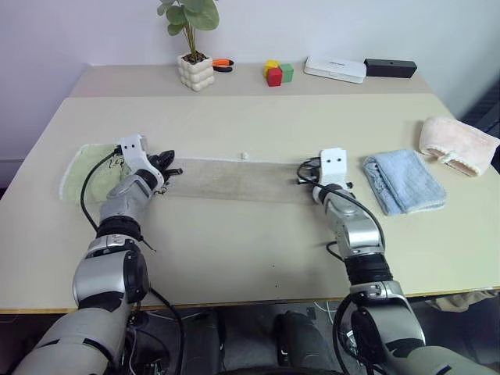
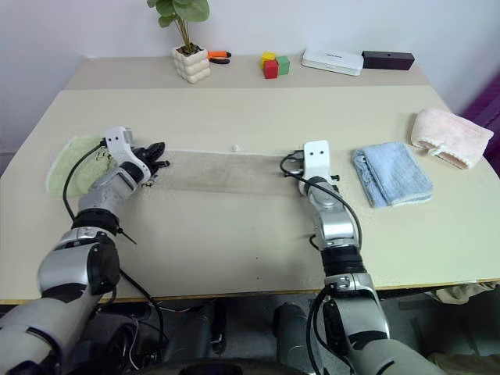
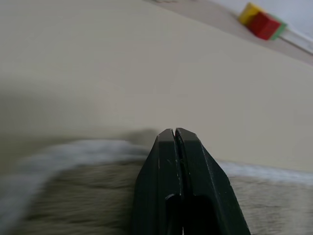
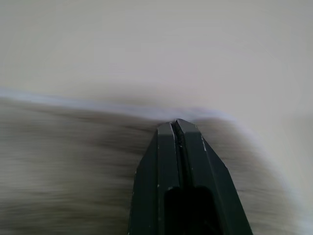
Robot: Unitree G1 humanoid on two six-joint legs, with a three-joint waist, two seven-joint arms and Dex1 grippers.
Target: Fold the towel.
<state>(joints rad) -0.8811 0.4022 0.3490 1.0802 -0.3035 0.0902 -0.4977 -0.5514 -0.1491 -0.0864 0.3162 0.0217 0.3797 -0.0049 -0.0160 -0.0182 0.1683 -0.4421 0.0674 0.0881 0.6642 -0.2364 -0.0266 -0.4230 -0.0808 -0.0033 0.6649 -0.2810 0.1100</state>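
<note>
Both grippers [image 3: 174,131] [image 4: 176,122] shut over towel [image 1: 234,180] ends

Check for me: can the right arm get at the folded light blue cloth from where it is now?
Probably yes. The light blue cloth lies just outboard of the right gripper, with bare table between them. That gripper is shut over the towel.
</note>
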